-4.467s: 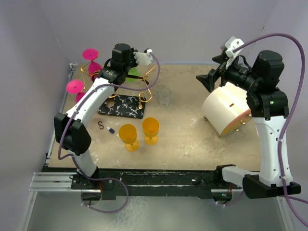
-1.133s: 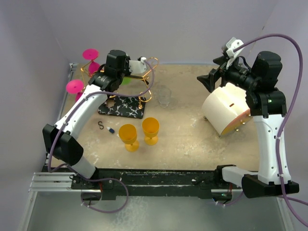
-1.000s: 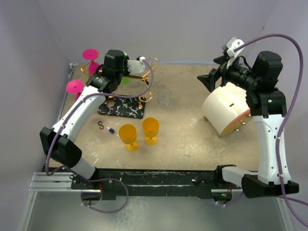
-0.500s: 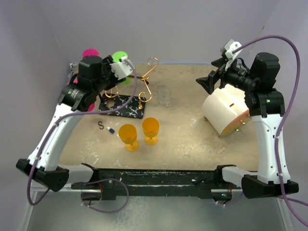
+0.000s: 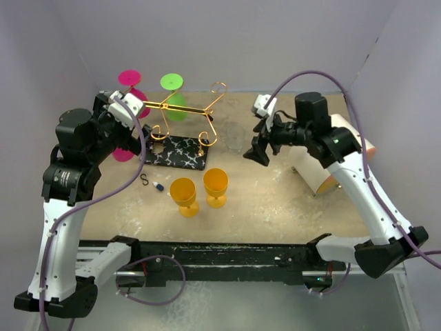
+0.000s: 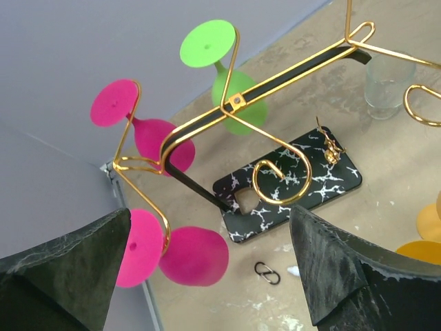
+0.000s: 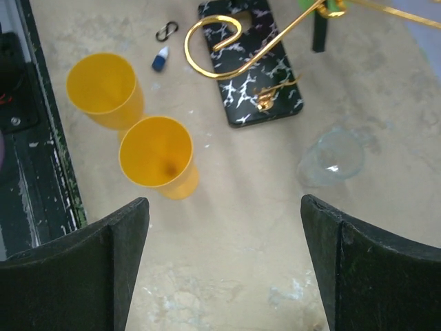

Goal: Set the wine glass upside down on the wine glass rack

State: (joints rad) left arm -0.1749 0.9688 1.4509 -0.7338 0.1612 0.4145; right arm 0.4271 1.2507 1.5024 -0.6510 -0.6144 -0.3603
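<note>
The wine glass rack is gold wire on a black marbled base. A green wine glass hangs upside down from it, free of any gripper, as do two pink ones. Two yellow wine glasses stand upright in front of the base, and a clear glass stands to its right. My left gripper is open and empty, to the left of the rack. My right gripper hovers open and empty beside the clear glass.
A white cylinder lies at the right. A small black carabiner and a blue-white bit lie left of the yellow glasses. Purple walls close in the back and sides.
My left gripper opened and drew back to the left, leaving the green glass hanging on the rack. My right arm swung left from the white cylinder toward the clear glass.
</note>
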